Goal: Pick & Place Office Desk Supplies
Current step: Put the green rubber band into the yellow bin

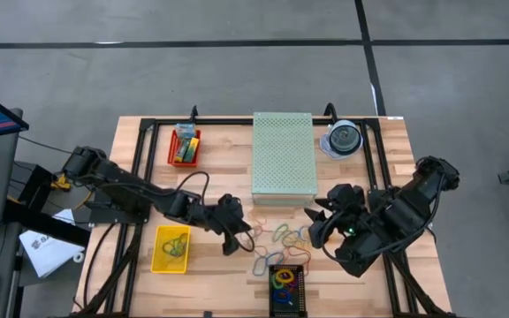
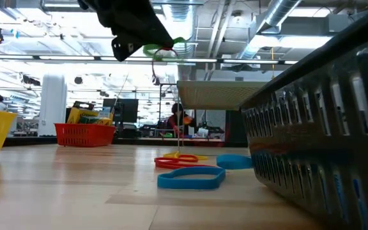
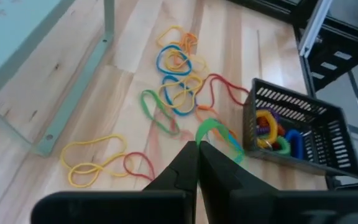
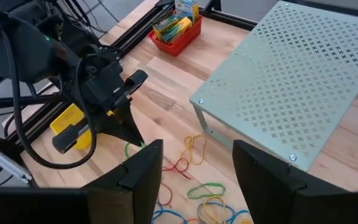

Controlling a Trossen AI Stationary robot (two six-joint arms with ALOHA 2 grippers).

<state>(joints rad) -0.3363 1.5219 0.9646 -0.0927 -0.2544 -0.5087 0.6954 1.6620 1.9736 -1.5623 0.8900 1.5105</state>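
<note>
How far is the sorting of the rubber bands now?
Done: some bands lie in the yellow bin and black basket. In hand: the left claw pinches a green band. Left: many loose bands on the table; the right claw waits open.

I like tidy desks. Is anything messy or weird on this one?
Yes: thin coloured rubber bands lie scattered loose on the wooden table between the baskets, not in the black wire basket. The shut left gripper dangles a green rubber band.

Grey concrete floor (image 1: 237,71) crossed by dark lines; exposed ducts (image 2: 280,16) under a brightly lit ceiling
</note>
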